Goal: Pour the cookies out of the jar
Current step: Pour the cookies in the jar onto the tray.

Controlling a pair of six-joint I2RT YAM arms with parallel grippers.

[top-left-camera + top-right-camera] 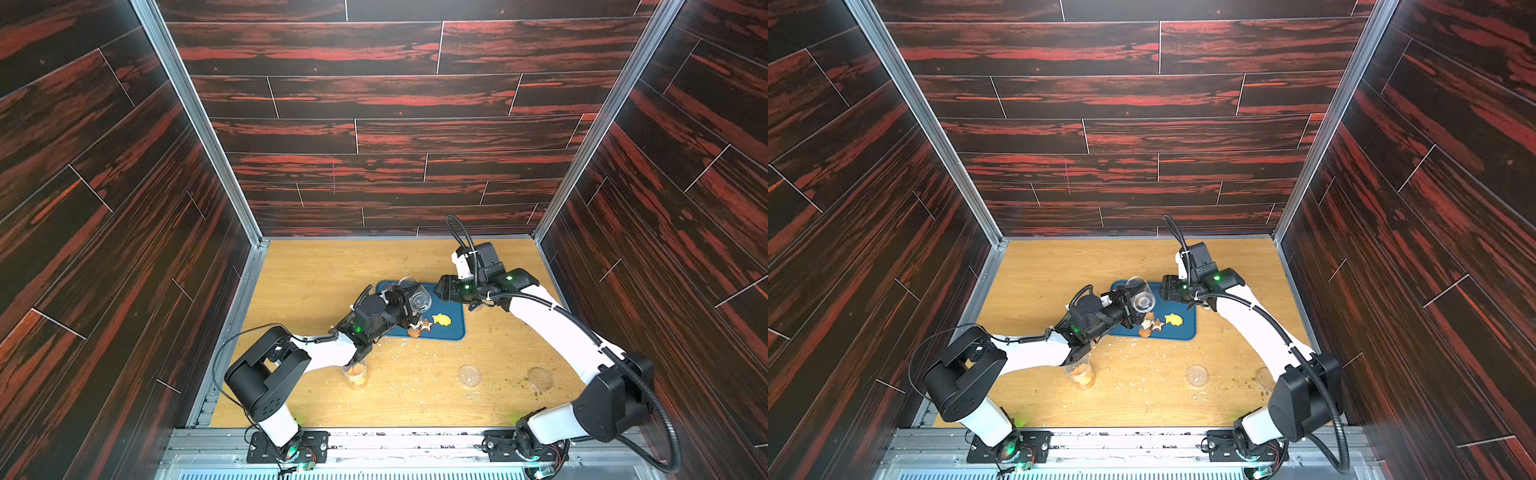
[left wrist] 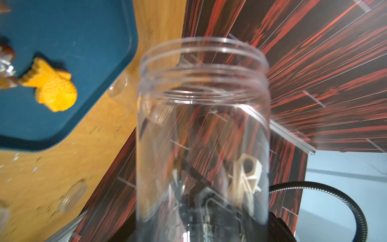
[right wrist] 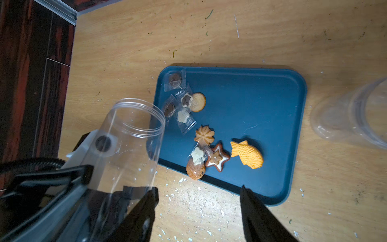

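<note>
Blue tray (image 3: 272, 117), one; cookies (image 3: 247, 155) on it, ten.

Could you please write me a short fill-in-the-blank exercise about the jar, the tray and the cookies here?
1. The left gripper holds a clear jar at a corner of the ___ tray.
2. The yellow cookie on the tray is shaped like a ___.
3. The right gripper, jaws apart, holds ___.
Missing words: blue; fish; nothing.
</note>
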